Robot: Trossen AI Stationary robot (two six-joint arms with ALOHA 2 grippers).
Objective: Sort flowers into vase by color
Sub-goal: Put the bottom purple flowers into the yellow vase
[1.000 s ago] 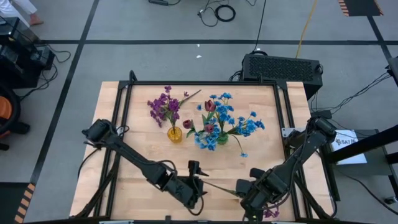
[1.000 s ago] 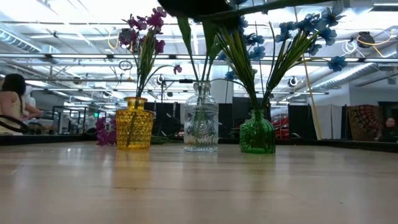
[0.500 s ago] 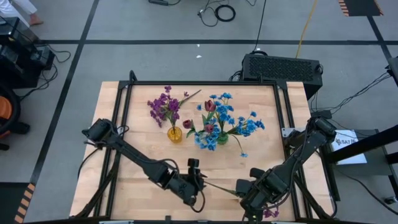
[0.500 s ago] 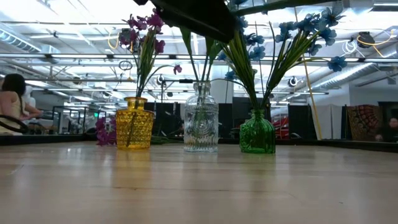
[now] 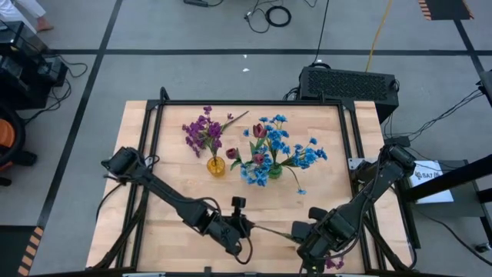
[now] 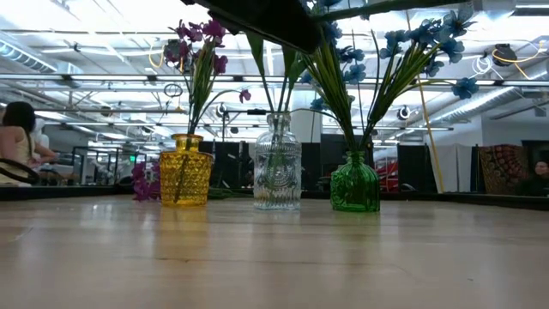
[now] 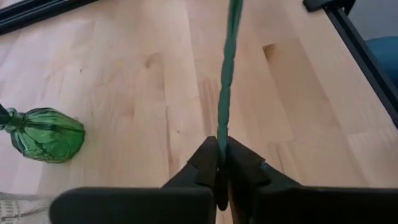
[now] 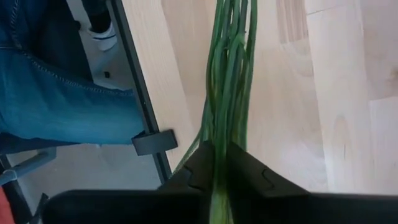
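A flower sprig with purple blossoms (image 5: 334,264) and a long green stem (image 5: 273,231) is held clear of the table near its front edge, between both grippers. My left gripper (image 5: 244,226) is shut on the stem's bare end. My right gripper (image 5: 302,237) is shut on the sprig farther toward the blossoms. At the table's middle stand a yellow vase (image 6: 185,169) with purple flowers (image 5: 201,131), a clear vase (image 6: 277,174) with dark red blossoms (image 5: 259,131), and a green vase (image 6: 354,182) with blue flowers (image 5: 296,154). My left gripper pinches the single green stem near its bare end (image 7: 221,144) between its two fingers. The fingers come from the table's left and lie along the stem, which runs straight on ahead of them, clear of the tabletop. My right gripper pinches the bunch of thin green stalks (image 8: 221,140) between its two fingers, where the sprig branches. The stalks run on ahead of the fingers toward my left gripper, clear of the wood.
A black frame rail (image 5: 150,154) runs around the tabletop. A person in blue jeans (image 8: 56,81) sits just beyond the table's edge in the right wrist view. Another person (image 6: 17,142) sits far back in the room. Bare wood (image 5: 184,192) lies between the vases and the grippers.
My left gripper has moved a little toward the stem's bare end and shut on it. The sprig and my right gripper have stayed where they were.
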